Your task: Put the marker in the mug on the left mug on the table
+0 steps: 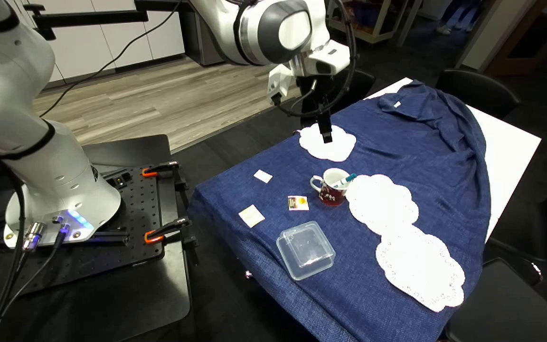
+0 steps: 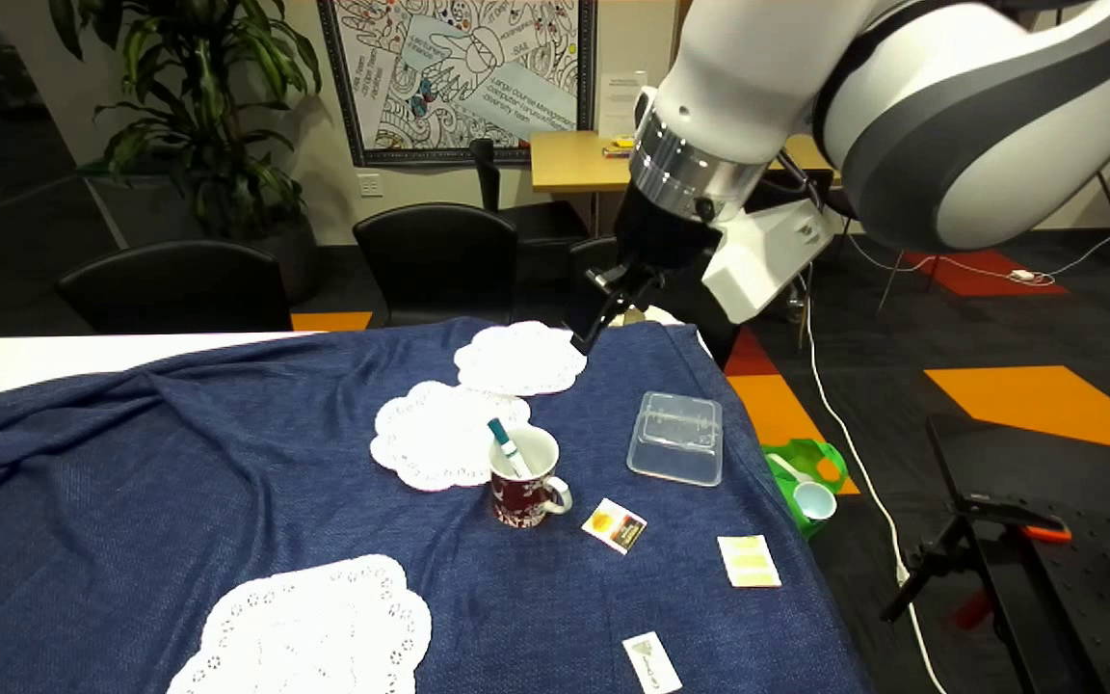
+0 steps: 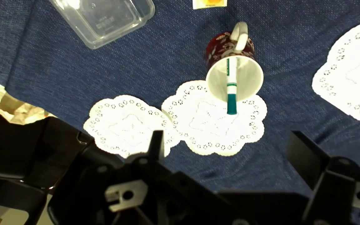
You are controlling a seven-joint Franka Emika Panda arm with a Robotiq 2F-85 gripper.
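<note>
Apparently the placing was done: the marker rested in the mug, the only mug to be seen on the worktop, so the wording about a left one found no second to match. The fingers were spread wide with nothing between them, up in the air and apart from the mug, which made this, by my reading, the clearing-away step; the next move called for little more than backing off without brushing the cap. As for its direction, the marker leaned rather than standing upright, its long axis slanting across the mug's opening, roughly in line with the handle. The white barrel ran down inside toward the handle side, while the teal cap poked up and out on the opposite side, toward the nearest doily
</note>
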